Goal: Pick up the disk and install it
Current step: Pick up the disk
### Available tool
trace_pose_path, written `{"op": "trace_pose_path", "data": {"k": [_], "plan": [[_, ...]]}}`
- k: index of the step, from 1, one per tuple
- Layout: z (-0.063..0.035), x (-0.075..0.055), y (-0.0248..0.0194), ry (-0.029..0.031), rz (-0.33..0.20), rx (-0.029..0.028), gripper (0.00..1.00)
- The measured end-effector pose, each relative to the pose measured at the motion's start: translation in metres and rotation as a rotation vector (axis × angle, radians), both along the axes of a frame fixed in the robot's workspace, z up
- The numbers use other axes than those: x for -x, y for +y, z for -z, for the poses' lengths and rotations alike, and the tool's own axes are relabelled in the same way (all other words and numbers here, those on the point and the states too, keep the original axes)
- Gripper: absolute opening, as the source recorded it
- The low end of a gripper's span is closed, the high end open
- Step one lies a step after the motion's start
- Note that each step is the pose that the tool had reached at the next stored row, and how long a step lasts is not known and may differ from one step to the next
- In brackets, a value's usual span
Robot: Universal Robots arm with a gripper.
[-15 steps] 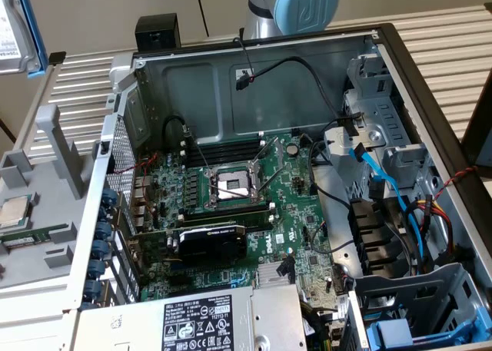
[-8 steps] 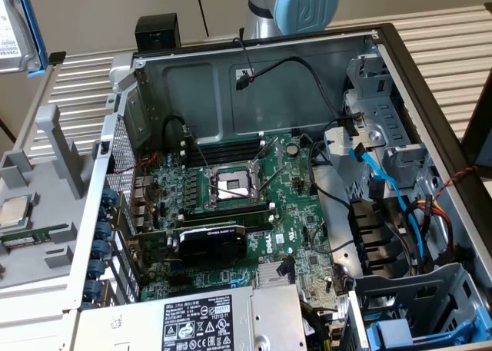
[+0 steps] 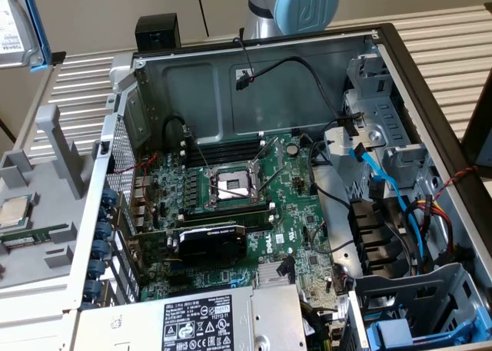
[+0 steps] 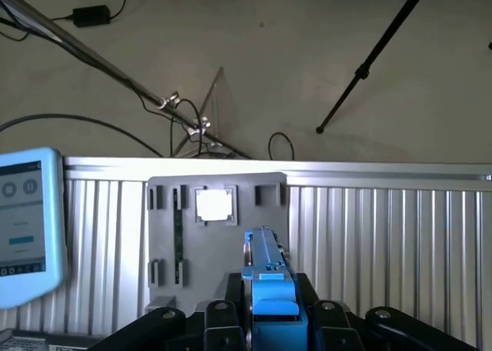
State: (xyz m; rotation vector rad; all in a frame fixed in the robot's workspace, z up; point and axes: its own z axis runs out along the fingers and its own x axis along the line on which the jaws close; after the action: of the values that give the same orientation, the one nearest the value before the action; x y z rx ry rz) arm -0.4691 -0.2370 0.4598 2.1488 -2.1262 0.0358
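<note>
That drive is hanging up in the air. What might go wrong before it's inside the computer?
1. The hand seems to grip the disk by the thin edge of its blue frame, so it might slip or twist.
2. If dropped, it may hit the gray tray holding the chip.
3. A loose blue cable crosses the computer's drive bays and could snag it.

The arm [image 3: 294, 5] is up high. Its gripper [image 4: 269, 324] pinches the disk [image 4: 265, 278] from both sides.
</note>
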Motion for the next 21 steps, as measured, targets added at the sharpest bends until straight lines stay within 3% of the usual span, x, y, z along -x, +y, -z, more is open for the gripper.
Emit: {"op": "trace_pose_path", "data": {"k": [3,5,9,21], "plan": [[-0.0037,-0.005,0.0,-0.001,0.0,-0.0117,0.37],[-0.0094,-0.01,0.0,-0.0012,0.0,-0.0147,0.37],[-0.0244,-0.021,0.0,-0.001,0.0,-0.017,0.37],[-0.0504,-0.067,-0.0009,-0.0012,0.0,-0.0236,0.37]]}}
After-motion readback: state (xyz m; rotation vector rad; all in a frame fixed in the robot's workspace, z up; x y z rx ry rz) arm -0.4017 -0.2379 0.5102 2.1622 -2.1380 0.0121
